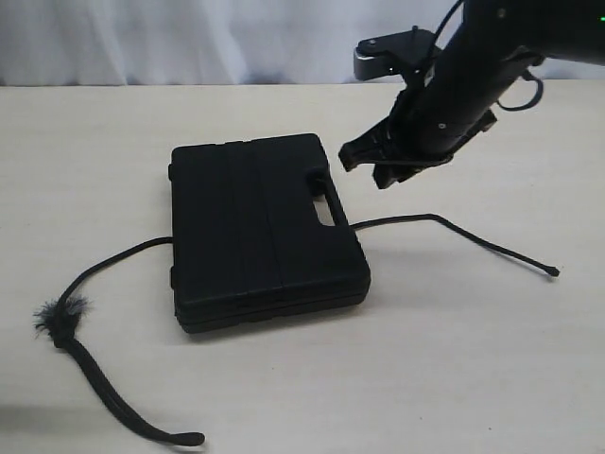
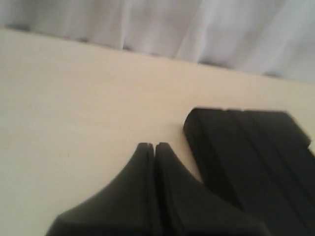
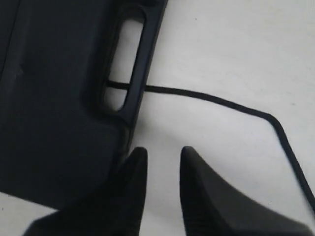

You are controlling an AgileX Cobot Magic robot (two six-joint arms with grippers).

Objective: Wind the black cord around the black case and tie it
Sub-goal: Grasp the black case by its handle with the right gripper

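Broadly, the pale tabletop fills the exterior view, with the black case lying flat at its centre. The black cord passes under the case. Its thin end trails toward the right edge, and its frayed tuft and thicker end lie at lower left. Right of centre, the right hand hovers beside the case's handle, fingers narrowly apart, holding nothing. The left hand, seen only in its wrist view, is pressed closed and empty.

Robot lab test bench, pretty sure

Plain pale table with a white curtain hung right behind it as a backdrop, plus a black robot arm reaching in over the top.
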